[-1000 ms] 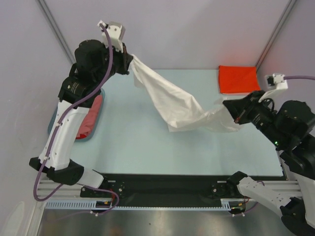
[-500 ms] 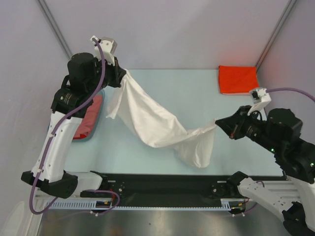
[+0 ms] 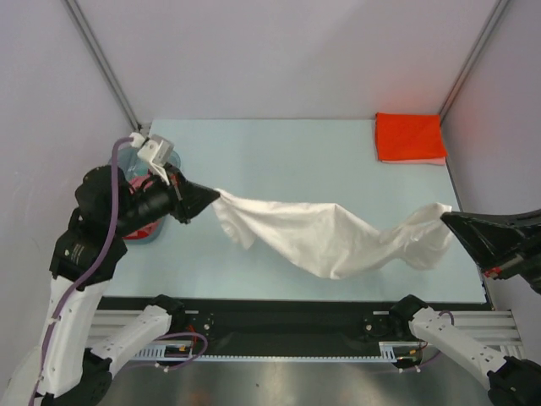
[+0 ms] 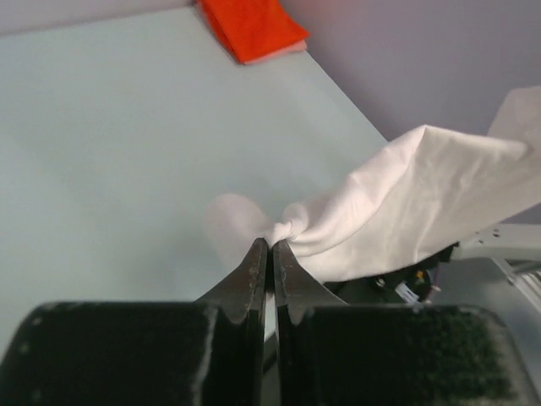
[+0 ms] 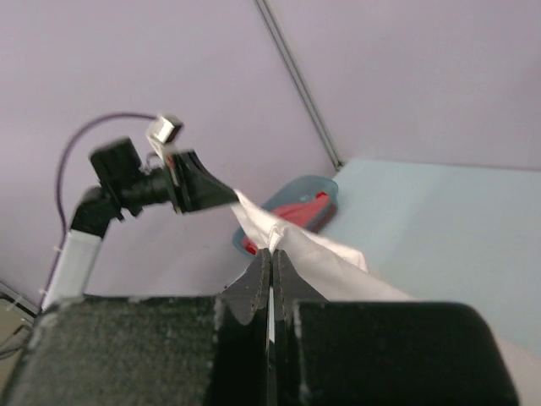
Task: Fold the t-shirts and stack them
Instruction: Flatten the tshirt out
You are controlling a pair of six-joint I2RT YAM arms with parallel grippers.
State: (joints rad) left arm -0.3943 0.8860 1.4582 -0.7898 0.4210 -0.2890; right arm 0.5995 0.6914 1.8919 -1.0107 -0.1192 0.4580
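Observation:
The white t-shirt [image 3: 330,237] hangs stretched in the air between my two grippers, sagging over the table's near half. My left gripper [image 3: 217,196] is shut on its left end; in the left wrist view [image 4: 270,243] the cloth [image 4: 397,203] bunches at the tips. My right gripper [image 3: 445,216] is shut on its right end; the right wrist view [image 5: 272,250] shows the shirt [image 5: 330,262] running away from the tips. A folded orange-red t-shirt [image 3: 409,136] lies at the far right corner, also in the left wrist view [image 4: 251,25]. Red t-shirts [image 5: 292,216] lie in the basin.
The blue-grey basin [image 3: 139,233] sits at the table's left edge, mostly hidden behind my left arm; it shows in the right wrist view [image 5: 317,188]. Lilac walls with metal posts close the back and sides. A black rail [image 3: 287,326] runs along the near edge.
Both arms swung toward the near edge, pulling apart, the left sinking and the right rising. The white t-shirt went from hanging slantwise from the back left to stretched more level and wider across the table's middle.

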